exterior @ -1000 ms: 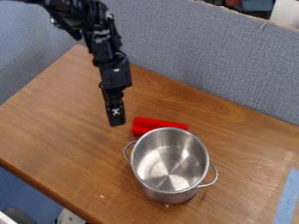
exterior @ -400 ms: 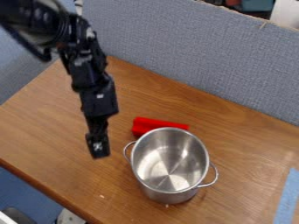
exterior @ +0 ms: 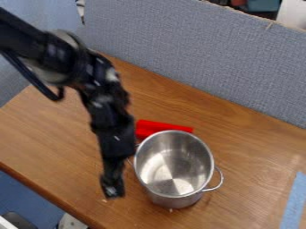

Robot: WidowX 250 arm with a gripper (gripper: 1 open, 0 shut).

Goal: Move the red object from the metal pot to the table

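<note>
- The red object (exterior: 160,128) lies flat on the table (exterior: 48,134), just behind the metal pot (exterior: 174,167) as I see it, close against the far side of the pot's rim; whether the two touch I cannot tell.
- Only the upper part of the red bar shows; the pot's rim covers its near edge.
- The metal pot stands upright near the front edge of the table, open at the top, with nothing visible inside but its shiny floor and walls.
- One small side handle sticks out at the pot's right, and another shows at its left rim, next to the arm.
- The black arm reaches in from the upper left and bends down steeply, so that its last link runs almost straight down along the left side of the pot.
- The gripper (exterior: 111,189) hangs low over the table near the front edge, to the left of the pot and just beside its wall, pointing downward.
- The picture is too blurred there to make out the fingers one by one; the pincer stands wide, and I see nothing between its fingers.
- The gripper is well apart from the red object, with the pot's left side between them.
- A grey-blue fabric partition (exterior: 203,54) stands behind the table along its far edge.
</note>
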